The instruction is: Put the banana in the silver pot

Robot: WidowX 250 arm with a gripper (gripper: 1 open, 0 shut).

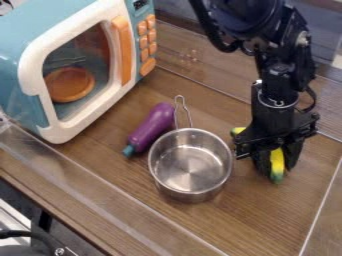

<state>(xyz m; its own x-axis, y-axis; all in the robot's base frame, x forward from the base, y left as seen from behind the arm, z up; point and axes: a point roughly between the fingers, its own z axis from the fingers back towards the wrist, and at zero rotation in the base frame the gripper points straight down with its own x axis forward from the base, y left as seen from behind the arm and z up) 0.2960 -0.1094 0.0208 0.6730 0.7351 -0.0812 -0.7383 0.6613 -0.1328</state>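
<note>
1. The black robot gripper (277, 152) points straight down over the brown wooden tabletop (94, 170), its two fingers drawn in against the sides of the small curved yellow toy banana with greenish tips (277, 165).
2. The jaws look pinched on the fruit, not spread; yellow shows between and just below the fingertips.
3. The banana lies on the wood, or only just off it; I cannot tell whether it has left the surface. It sits at about 3 o'clock from the small round shiny silver metal pot with low walls (189, 163), just beside the rim and apart from it.
4. Its long axis runs roughly from 12 to 6 o'clock in the picture, the lower greenish tip poking out below the fingers. The jaws close across that axis.
5. The relation that matters next: the pot's open mouth lies toward 9 o'clock from the gripper, close by. My judgement is that a short lift, a sideways carry over the near wall, then release, would finish the job.
6. The pot stands empty, its thin wire handle reaching toward 12 o'clock.
7. A purple toy eggplant with a green stem (150, 128) lies at about 11 o'clock from the pot, outside the likely path.
8. The teal-and-white toy microwave (74, 60), door closed, stands farther off toward 10 o'clock.
</note>
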